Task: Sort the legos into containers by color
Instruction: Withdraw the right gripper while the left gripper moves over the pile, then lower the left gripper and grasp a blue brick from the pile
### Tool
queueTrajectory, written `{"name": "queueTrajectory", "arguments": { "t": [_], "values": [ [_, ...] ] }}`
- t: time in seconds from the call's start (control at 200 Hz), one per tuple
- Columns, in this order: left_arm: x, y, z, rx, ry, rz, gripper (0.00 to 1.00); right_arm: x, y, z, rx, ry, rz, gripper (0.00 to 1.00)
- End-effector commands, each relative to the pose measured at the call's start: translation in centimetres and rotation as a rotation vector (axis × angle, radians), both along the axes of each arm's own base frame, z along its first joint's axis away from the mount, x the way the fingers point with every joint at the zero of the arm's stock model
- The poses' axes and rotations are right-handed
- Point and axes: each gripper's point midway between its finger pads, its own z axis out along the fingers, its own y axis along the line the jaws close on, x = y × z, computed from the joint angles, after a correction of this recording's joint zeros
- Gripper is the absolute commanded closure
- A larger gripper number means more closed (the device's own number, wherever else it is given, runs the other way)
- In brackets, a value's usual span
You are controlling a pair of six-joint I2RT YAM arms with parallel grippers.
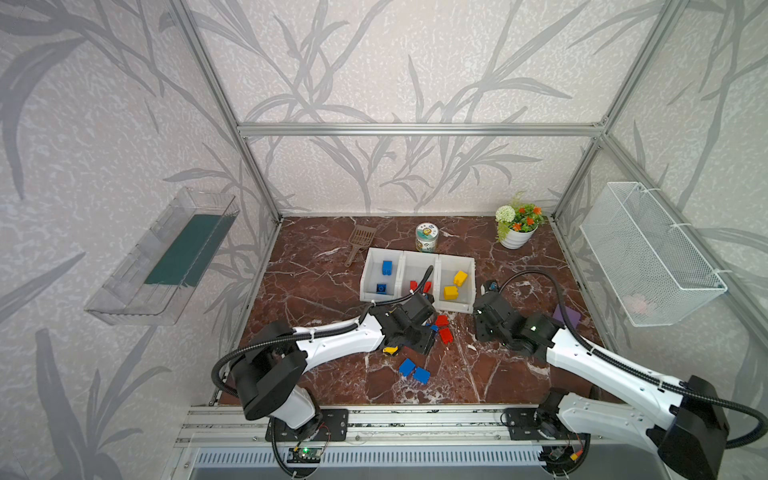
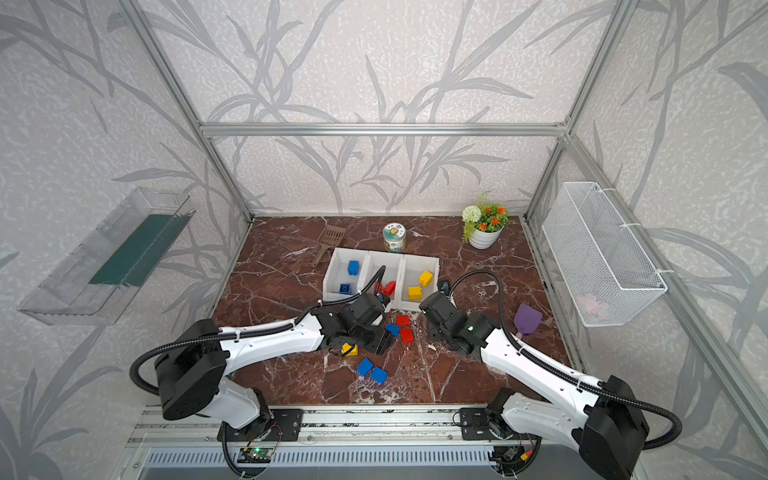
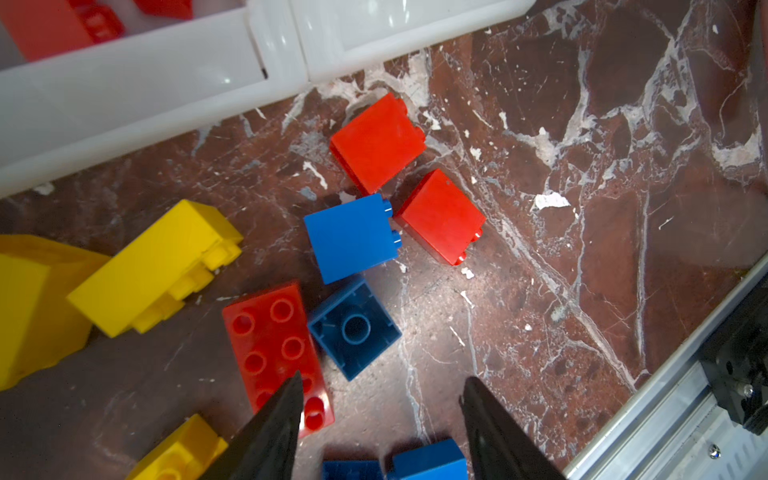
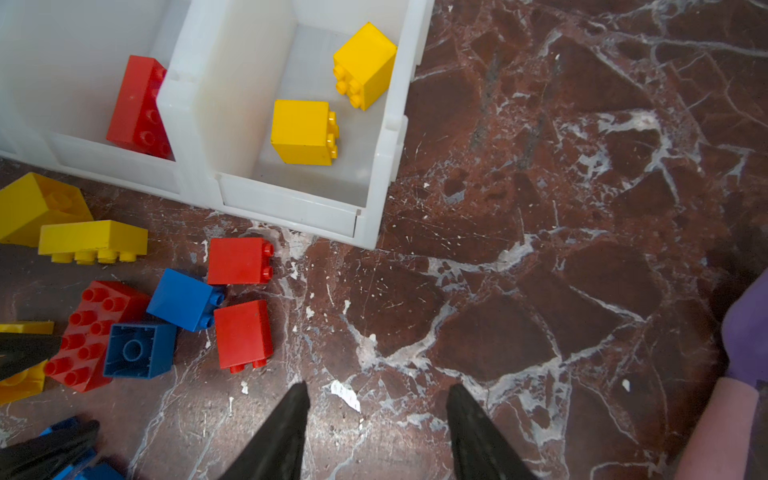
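The containers point(image 1: 401, 273) stand in a row on the marble: blue legos point(image 1: 387, 268) in the left bin, red point(image 1: 419, 286) in the middle, yellow point(image 1: 451, 292) in the right. Loose legos lie in front of them: two red squares point(image 3: 376, 143), a blue one point(image 3: 351, 239), an upturned blue one point(image 3: 354, 328), a long red brick point(image 3: 274, 345) and yellow ones point(image 3: 158, 266). My left gripper point(image 3: 382, 378) hangs open just over this cluster, one fingertip above the long red brick. My right gripper point(image 4: 377, 385) stands open over bare marble, right of the cluster, holding nothing.
A purple spatula point(image 1: 567, 316) with a pink handle lies close to the right arm. Behind the bins stand a jar point(image 1: 427, 237), a flower pot point(image 1: 517, 226) and a brown scoop point(image 1: 359, 243). A wire basket point(image 1: 652, 253) and a clear tray point(image 1: 166, 257) hang on the side walls.
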Motion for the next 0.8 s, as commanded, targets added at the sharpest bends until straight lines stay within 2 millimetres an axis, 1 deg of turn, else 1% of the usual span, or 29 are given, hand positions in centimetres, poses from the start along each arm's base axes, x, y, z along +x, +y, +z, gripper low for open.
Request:
{"name": "queueTrajectory", "arguments": {
  "t": [0.0, 0.17, 0.335, 0.51, 0.66, 0.795],
  "values": [
    [-0.5, -0.7, -0.1, 0.007, 0.037, -0.010, 0.36, -0.5, -1.2, -0.3, 0.005, 0.001, -0.046, 0.45],
    [-0.7, -0.9, -1.0, 0.033, 0.066, -0.008, 0.36, -1.1, -1.9, -0.8, 0.016, 0.006, -0.064, 0.45],
    [-0.7, -1.6, -1.3, 0.051, 0.075, -0.035, 0.38, -1.3, -2.4, -1.2, 0.019, 0.013, -0.076, 0.45],
    [-0.7, -2.0, -1.7, 0.107, 0.075, -0.061, 0.40, -1.3, -2.6, -1.4, 0.024, 0.018, -0.080, 0.45],
    [-0.9, -2.5, -1.8, 0.113, 0.070, -0.085, 0.40, -1.3, -2.6, -1.7, 0.027, 0.025, -0.082, 0.45],
    [-0.9, -2.8, -2.4, 0.134, 0.081, -0.098, 0.41, -1.3, -2.6, -1.8, 0.029, 0.029, -0.083, 0.45]
  ]
}}
